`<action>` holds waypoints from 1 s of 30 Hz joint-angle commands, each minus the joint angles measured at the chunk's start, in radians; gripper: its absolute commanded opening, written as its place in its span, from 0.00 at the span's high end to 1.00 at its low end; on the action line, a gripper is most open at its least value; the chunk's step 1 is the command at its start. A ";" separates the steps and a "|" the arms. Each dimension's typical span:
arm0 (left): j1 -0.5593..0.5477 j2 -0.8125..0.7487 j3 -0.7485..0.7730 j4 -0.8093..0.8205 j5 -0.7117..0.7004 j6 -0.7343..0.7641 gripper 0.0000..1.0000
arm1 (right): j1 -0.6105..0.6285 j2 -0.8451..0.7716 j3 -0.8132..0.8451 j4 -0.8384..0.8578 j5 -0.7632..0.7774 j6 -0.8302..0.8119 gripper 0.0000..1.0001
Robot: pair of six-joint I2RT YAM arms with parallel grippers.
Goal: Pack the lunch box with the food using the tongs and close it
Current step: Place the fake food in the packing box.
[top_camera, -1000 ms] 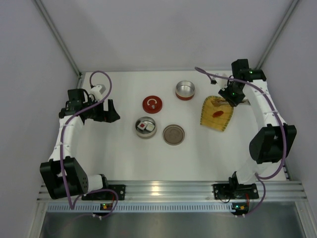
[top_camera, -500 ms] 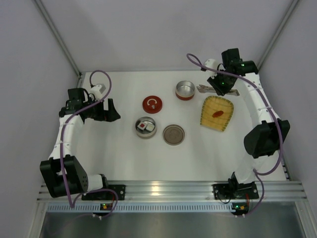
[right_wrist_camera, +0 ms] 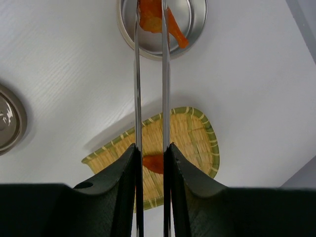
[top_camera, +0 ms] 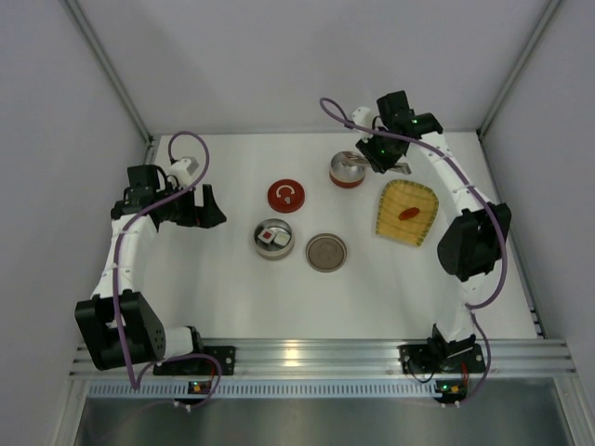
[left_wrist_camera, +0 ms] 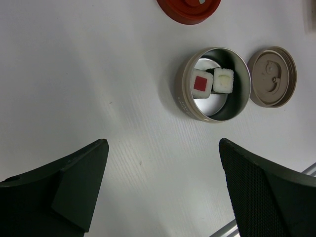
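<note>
1. Top view: the left gripper (top_camera: pixel 206 206) hangs over the left side of the white table (top_camera: pixel 232 307), its jaws spread wide with nothing between them. The right gripper (top_camera: pixel 372 154) is at the far side, just to the right of the red-based tin (top_camera: pixel 346 171). It clamps the tongs (top_camera: pixel 400 168), which show on both sides of the wrist. Near the middle lie a red lid (top_camera: pixel 286 195), a beige tin (top_camera: pixel 273 239) with two pieces inside and, just beside it, a beige lid (top_camera: pixel 326 252). The yellow woven mat (top_camera: pixel 418 228) lies to the right of the red-based tin, with a reddish piece (top_camera: pixel 407 212) on it
2. Left wrist: the left gripper (left_wrist_camera: pixel 163 148) is empty above bare table (left_wrist_camera: pixel 74 74). Beyond it, the beige tin (left_wrist_camera: pixel 185 96) holds a white piece with a red centre (left_wrist_camera: pixel 201 84) and a white piece with a pale green centre (left_wrist_camera: pixel 222 80), side by side. The beige lid (left_wrist_camera: pixel 272 76) lies just beside the tin, and the red lid (left_wrist_camera: pixel 188 5) shows at the top edge
3. Right wrist: the right gripper (right_wrist_camera: pixel 150 148) squeezes the tongs (right_wrist_camera: pixel 137 74) from outside, so the two arms run almost parallel with only a narrow gap. Their tips pinch an orange piece (right_wrist_camera: pixel 158 19) over the open red-based tin (right_wrist_camera: pixel 197 29). Whether it touches the tin's floor cannot be told. The mat (right_wrist_camera: pixel 192 138) lies under the arms, the reddish piece (right_wrist_camera: pixel 154 163) showing between the fingers (right_wrist_camera: pixel 118 177)
</note>
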 commanded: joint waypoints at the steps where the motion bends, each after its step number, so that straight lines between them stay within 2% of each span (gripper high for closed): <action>1: 0.006 0.009 0.016 0.037 0.030 -0.013 0.02 | 0.034 0.010 0.061 0.119 0.023 0.032 1.00; 20: 0.005 0.014 -0.004 0.046 0.019 -0.003 0.02 | 0.046 0.106 0.071 0.214 0.068 0.039 0.97; 23: 0.005 0.013 -0.009 0.051 0.013 0.003 0.02 | 0.048 0.118 0.074 0.217 0.068 0.036 0.87; 24: 0.006 0.013 -0.012 0.051 0.011 0.004 0.02 | 0.048 0.121 0.076 0.217 0.068 0.033 0.73; 27: 0.006 0.016 -0.010 0.051 0.010 0.004 0.02 | 0.046 0.122 0.073 0.213 0.068 0.027 0.55; 30: 0.006 0.017 -0.012 0.052 0.010 0.004 0.02 | 0.048 0.109 0.074 0.207 0.066 0.026 0.51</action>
